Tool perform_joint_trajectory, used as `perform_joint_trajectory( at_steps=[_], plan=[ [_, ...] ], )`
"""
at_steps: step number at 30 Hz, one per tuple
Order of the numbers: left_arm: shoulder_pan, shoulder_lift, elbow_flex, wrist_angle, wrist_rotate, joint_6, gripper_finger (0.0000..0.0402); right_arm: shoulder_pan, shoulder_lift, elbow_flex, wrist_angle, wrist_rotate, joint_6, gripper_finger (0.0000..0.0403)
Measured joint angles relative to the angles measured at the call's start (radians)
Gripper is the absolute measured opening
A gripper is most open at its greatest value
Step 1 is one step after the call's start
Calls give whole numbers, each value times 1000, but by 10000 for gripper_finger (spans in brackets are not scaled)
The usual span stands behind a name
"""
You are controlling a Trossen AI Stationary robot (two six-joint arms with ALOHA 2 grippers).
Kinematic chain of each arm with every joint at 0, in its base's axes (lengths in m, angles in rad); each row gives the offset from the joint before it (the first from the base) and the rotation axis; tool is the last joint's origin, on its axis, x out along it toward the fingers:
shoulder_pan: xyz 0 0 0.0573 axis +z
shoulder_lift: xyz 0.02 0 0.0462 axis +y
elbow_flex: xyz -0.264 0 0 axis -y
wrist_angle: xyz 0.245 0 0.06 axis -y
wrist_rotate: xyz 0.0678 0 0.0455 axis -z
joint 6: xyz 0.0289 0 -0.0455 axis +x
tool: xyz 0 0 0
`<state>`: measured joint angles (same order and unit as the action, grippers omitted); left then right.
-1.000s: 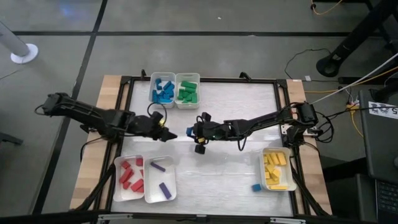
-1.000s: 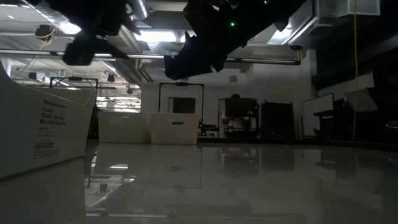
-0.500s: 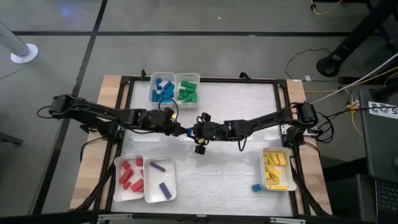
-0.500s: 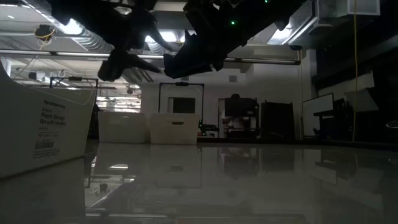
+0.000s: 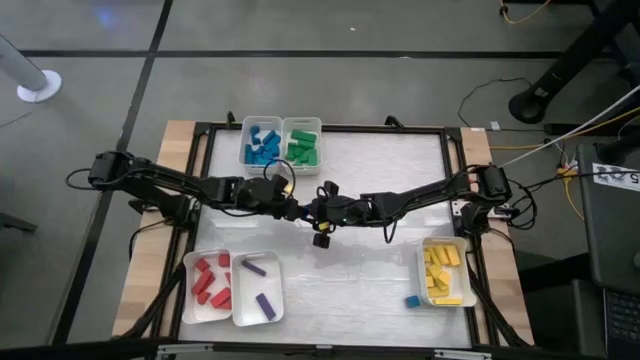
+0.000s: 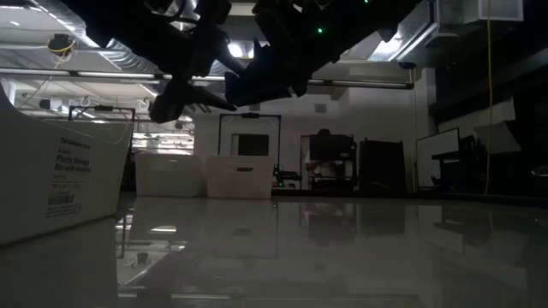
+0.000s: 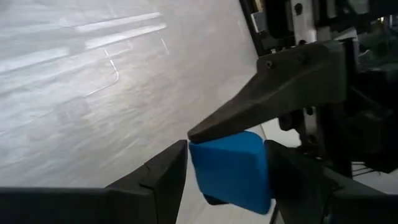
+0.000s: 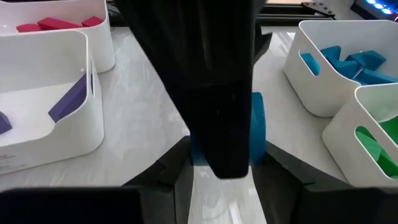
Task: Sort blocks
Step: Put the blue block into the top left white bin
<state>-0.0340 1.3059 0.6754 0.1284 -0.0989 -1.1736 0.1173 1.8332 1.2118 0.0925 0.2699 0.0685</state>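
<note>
Above the table's middle my two grippers meet tip to tip. My right gripper (image 5: 314, 211) (image 8: 227, 171), reaching in from the right, is shut on a blue block (image 7: 230, 168) (image 8: 259, 127). My left gripper (image 5: 294, 210) (image 7: 227, 186) is open, with one finger on each side of that same block; I cannot tell whether they touch it. In the right wrist view the left gripper's dark finger hides most of the block. In the low view both grippers are dark shapes high above the tabletop. My right gripper pinches the blue block between its two fingers, on two opposite sides (image 8: 260, 149). One finger (image 7: 280, 87) lies flat along a face of the block. The fingers come slanting down from the table's right. The block is lifted clear of the table.
White trays stand at the far edge with blue blocks (image 5: 263, 143) and green blocks (image 5: 301, 146), at the near left with red blocks (image 5: 208, 282) and purple blocks (image 5: 259, 290), and at the near right with yellow blocks (image 5: 443, 272). A loose blue block (image 5: 411, 301) lies beside the yellow tray.
My left gripper has gone toward the table's right and a little down, up to my right gripper, and its open fingers now stand around the blue block. My right gripper has kept the block still.
</note>
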Motion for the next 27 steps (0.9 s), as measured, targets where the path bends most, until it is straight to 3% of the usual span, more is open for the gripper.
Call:
perform_joint_trajectory(
  at_steps=[8, 16, 27],
  plan=[
    [17, 1, 0, 27, 1, 2, 195, 0, -1, 0, 16, 0, 0, 140],
    [17, 1, 0, 27, 1, -12, 127, 0, -2, 0, 13, 20, -7, 140],
    [17, 1, 0, 30, -1, -19, 128, 1, -2, 0, 19, 48, 6, 164]
  ],
)
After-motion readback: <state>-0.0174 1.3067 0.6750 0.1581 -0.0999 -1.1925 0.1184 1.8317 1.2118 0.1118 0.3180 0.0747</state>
